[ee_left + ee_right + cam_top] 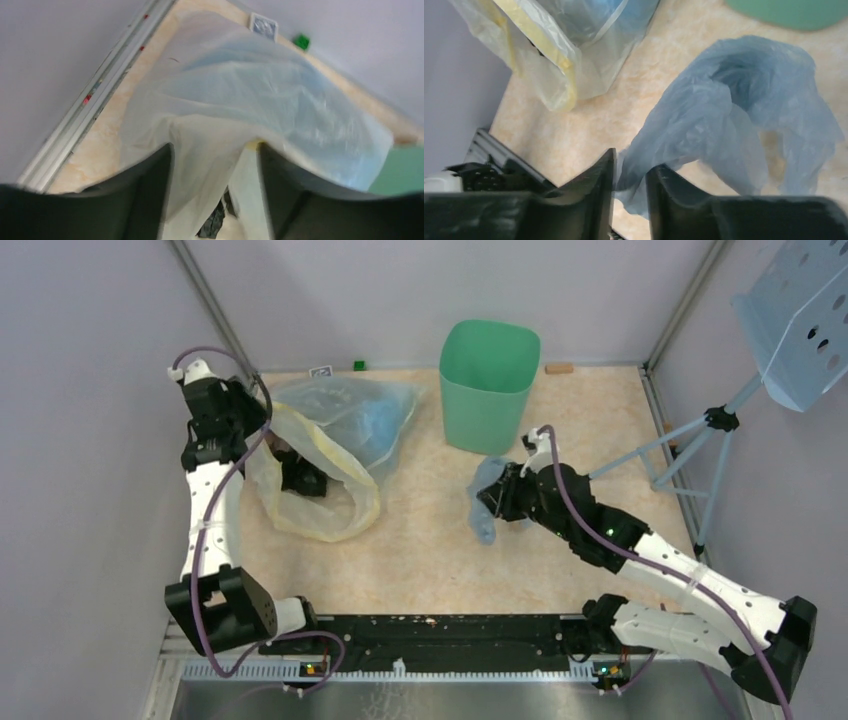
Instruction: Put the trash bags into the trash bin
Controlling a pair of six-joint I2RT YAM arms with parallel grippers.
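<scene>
The mint-green trash bin (490, 380) stands upright at the back middle; its edge also shows in the right wrist view (794, 10) and the left wrist view (405, 170). My right gripper (492, 502) (630, 167) is opening around a crumpled light-blue trash bag (485, 490) (734, 110), just in front of the bin. More blue bags (375, 420) (280, 95) lie inside a big clear yellow-tinted bag (320, 500) (549, 55) at the left. My left gripper (262, 440) (214, 150) is at that bag's rim, jaws wide apart with its film between them.
A black crumpled thing (303, 478) lies inside the big bag. A tripod (690, 440) carrying a light-blue perforated panel (800, 310) stands at the right. A small green block (358, 365) and a wooden block (560, 368) sit by the back wall.
</scene>
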